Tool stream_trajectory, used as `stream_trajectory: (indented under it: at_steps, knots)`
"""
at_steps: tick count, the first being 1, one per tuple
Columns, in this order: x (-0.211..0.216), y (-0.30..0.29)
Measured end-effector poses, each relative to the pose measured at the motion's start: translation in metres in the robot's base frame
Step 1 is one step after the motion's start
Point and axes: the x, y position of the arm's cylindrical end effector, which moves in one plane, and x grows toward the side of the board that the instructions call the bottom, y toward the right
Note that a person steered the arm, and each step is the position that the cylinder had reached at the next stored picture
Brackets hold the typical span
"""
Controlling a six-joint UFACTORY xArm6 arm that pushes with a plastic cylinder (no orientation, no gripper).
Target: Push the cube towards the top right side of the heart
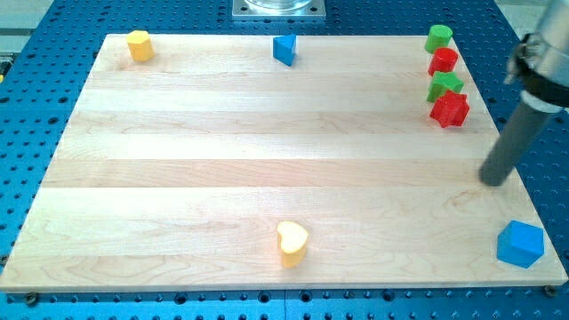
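The blue cube (520, 244) sits at the board's bottom right corner. The yellow heart (292, 243) lies near the bottom edge, a little right of the middle. My tip (494, 180) is on the right side of the board, above the cube and slightly to its left, with a gap between them. It touches no block. The heart is far to the left of both.
A green cylinder (437, 38), red block (443, 60), green star-like block (444, 86) and red star-like block (450, 109) stand in a column at the top right. A blue triangular block (284, 49) is at the top middle. A yellow block (139, 44) is at the top left.
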Motion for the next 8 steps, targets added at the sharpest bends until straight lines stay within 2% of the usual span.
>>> stream_trajectory:
  at_steps: [1, 2, 4, 7, 8]
  knots:
    - [0.016, 0.022]
    - [0.075, 0.022]
    - [0.111, 0.010]
    - [0.099, -0.073]
    - [0.077, -0.109]
